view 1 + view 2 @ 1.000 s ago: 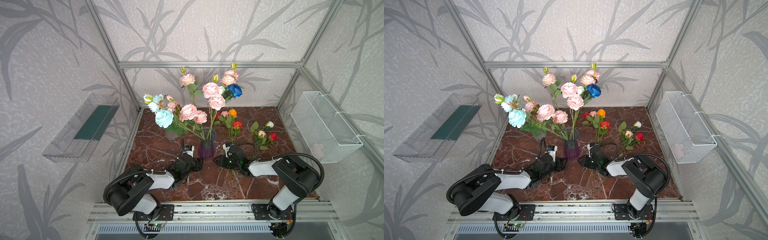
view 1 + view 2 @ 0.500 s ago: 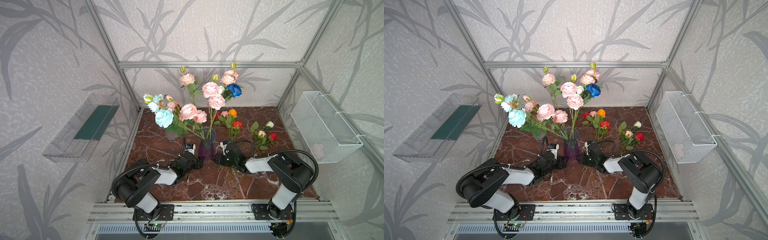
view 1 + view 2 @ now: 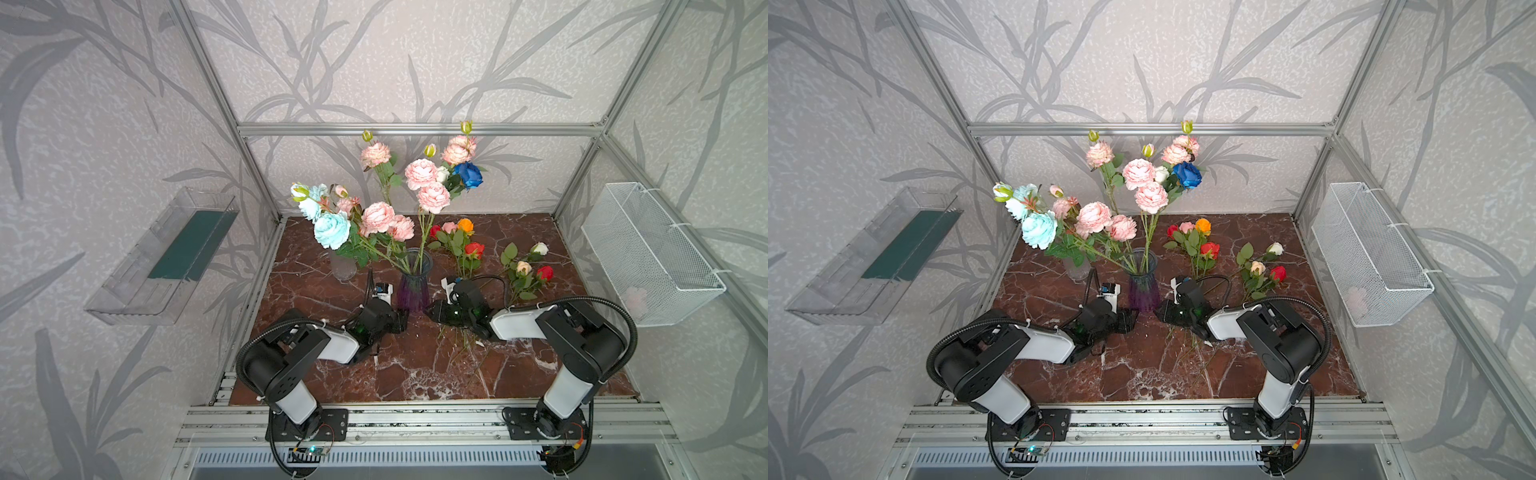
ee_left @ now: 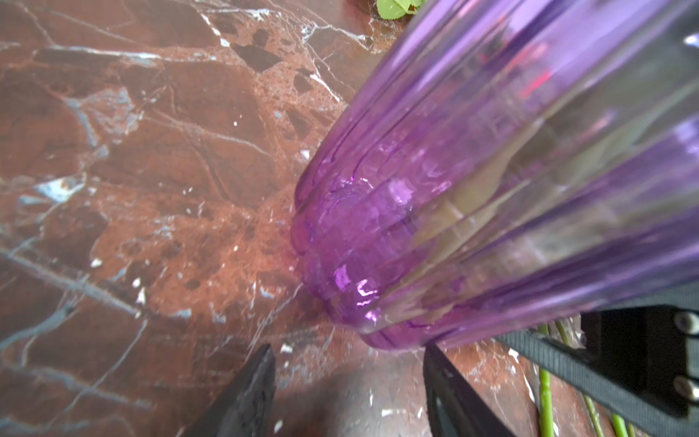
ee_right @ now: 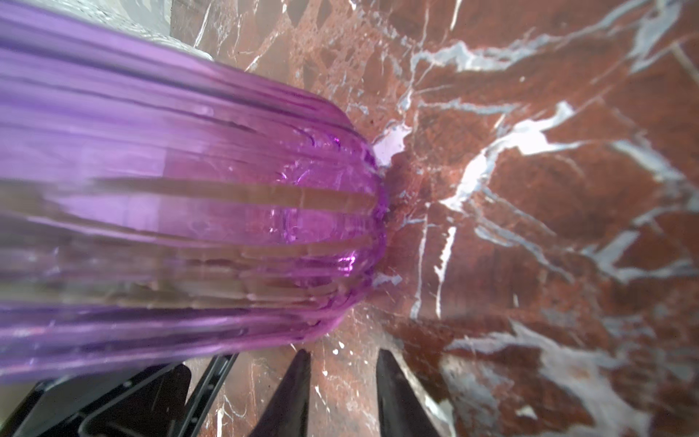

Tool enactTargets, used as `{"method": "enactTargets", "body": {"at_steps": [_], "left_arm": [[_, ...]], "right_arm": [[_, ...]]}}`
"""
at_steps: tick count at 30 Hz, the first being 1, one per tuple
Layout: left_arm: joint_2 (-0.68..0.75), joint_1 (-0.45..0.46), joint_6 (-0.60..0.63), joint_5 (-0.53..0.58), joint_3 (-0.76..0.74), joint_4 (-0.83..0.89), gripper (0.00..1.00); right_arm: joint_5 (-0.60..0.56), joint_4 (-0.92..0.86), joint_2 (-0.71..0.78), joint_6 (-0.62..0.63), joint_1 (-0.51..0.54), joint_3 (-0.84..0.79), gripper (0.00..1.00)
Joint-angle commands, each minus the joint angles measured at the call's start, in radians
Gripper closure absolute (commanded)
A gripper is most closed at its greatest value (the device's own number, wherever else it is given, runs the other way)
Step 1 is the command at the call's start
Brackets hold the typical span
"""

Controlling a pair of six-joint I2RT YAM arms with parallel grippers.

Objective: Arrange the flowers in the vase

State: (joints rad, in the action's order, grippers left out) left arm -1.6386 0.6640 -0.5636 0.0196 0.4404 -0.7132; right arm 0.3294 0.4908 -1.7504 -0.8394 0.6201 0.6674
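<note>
Left fingers (image 4: 251, 393): moderately spread, nothing between them, tips low over the desk (image 4: 132, 189), just short of the foot of the purple vase (image 4: 435, 212).

Right fingers (image 5: 293, 393): narrower gap, also empty, just beside the vase foot on its opposite side.

Vase stands upright mid-desk in both top views.

Flowers in the vase (image 3: 420, 173): stems run up from the mouth. Pink heads and a blue rose (image 3: 468, 174) stand high toward the back; turquoise heads (image 3: 331, 230) lean left.

Loose roses (image 3: 464, 237) lie right of the vase, stems along the desk, heads toward the back, cut ends toward the front by the right arm.
</note>
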Motion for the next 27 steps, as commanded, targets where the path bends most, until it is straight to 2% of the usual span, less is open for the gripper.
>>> {"method": "enactTargets", "body": {"at_steps": [1,27], "left_arm": [[-0.019,-0.019,0.017,0.013,0.037,-0.032,0.37],[-0.190,-0.144,0.009,-0.030,0.246,-0.014,0.39]], "right_arm": [[0.014,-0.010,-0.024,0.022,-0.008,0.032,0.69],[0.008,-0.019,-0.182,0.008,-0.050,0.218,0.70]]}}
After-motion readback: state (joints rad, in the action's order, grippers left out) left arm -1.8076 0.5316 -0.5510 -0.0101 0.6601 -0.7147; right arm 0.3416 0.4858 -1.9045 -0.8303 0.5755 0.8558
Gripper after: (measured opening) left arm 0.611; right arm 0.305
